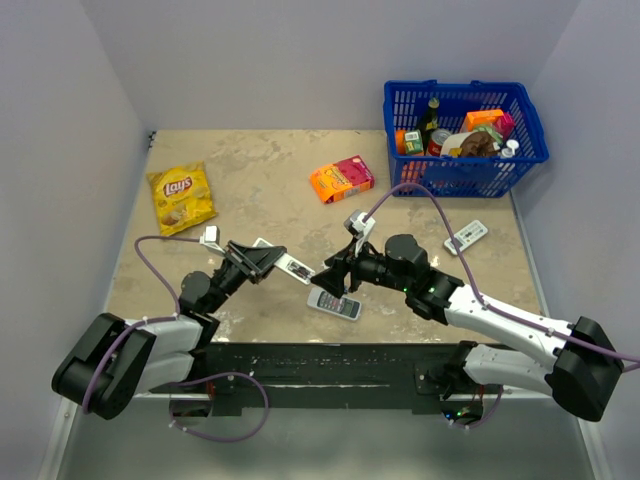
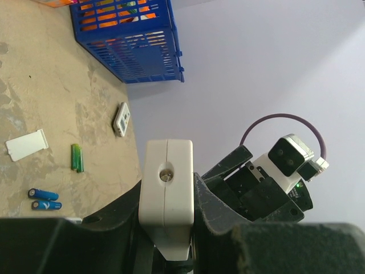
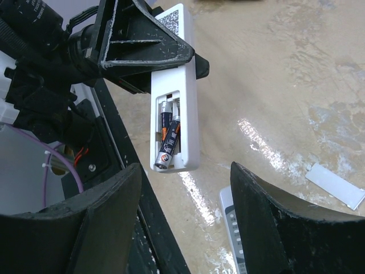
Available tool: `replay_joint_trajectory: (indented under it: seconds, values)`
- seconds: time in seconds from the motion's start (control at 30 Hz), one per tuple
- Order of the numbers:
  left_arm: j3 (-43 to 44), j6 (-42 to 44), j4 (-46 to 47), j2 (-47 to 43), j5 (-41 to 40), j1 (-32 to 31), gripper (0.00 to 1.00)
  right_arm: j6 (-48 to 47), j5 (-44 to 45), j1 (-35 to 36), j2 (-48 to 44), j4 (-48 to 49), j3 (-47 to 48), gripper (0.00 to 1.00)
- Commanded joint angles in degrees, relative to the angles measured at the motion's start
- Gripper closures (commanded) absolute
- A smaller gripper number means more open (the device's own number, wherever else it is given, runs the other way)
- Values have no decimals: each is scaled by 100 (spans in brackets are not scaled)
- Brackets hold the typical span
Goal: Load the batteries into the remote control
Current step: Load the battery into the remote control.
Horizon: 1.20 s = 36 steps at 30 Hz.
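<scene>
Above the table [image 1: 260,190], the left gripper [image 1: 258,258] is clamped on the remote [image 3: 185,85] and holds it in the air. The right gripper [image 1: 328,272] has its fingers spread apart, facing the remote's open bay. Both batteries [image 3: 168,137] sit in that bay, the nearer one slightly askew.

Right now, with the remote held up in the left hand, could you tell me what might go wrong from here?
1. One of the two dark cylindrical batteries seems askew in the slim white stick-shaped remote; a push from the open right hand could pop it out.
2. The compartment is uncovered, its flat white cover lying on the tabletop; tilting might spill both.
3. The left hand grips only the remote's far end, so pressing might lever it loose.
</scene>
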Motion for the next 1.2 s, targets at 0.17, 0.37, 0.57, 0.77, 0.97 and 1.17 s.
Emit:
replay_joint_trajectory:
  seconds: [0.17,0.37,0.57,0.77,0.97,1.17]
  values:
    - [-167,-150,1279,-42,13,-55,100,53,131,-15,16,182,126,34]
    - [-140,-159,1270,-42,21,-82,100,45,166,-15,51,191,117,34]
    - [-132,-150,1270,-69,21,-90,100,36,201,-15,69,191,73,34]
    - [-131,-150,1270,-60,30,-108,100,18,219,-15,113,208,73,34]
    - [-131,-202,1323,-69,30,-125,100,44,219,-15,174,244,55,34]
    - [-123,-238,1384,-77,56,-143,100,44,219,-15,227,279,38,34]
